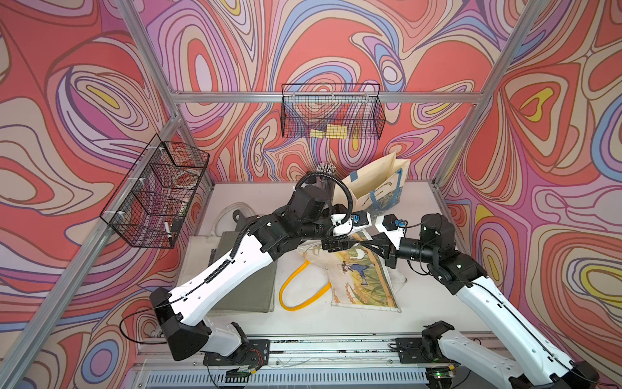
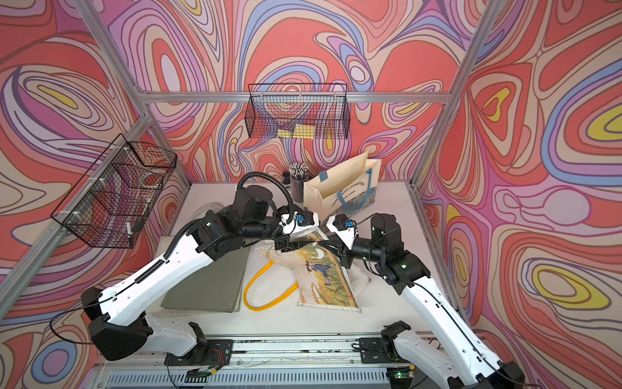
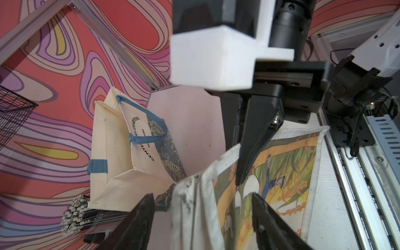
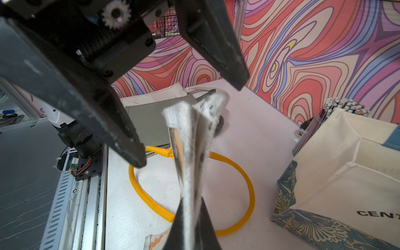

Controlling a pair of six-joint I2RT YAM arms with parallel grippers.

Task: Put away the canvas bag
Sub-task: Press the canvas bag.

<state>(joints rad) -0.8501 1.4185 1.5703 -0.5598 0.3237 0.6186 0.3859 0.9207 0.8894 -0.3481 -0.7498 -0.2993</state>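
Top views give us the white counter (image 1: pixel 437 303), with the cream tote (image 1: pixel 367 188) standing open at its far end. Nearer us, the canvas bag (image 1: pixel 365 283) hangs held up by one edge, its yellow handle (image 4: pixel 249 184) looped beside it. The right pincer (image 4: pixel 192 207) is clamped tight on that edge. The left pincer (image 3: pixel 203 198) stands spread wide around the cloth, gripping nothing. We judge the stowing barely begun: bag raised, nowhere put away yet.
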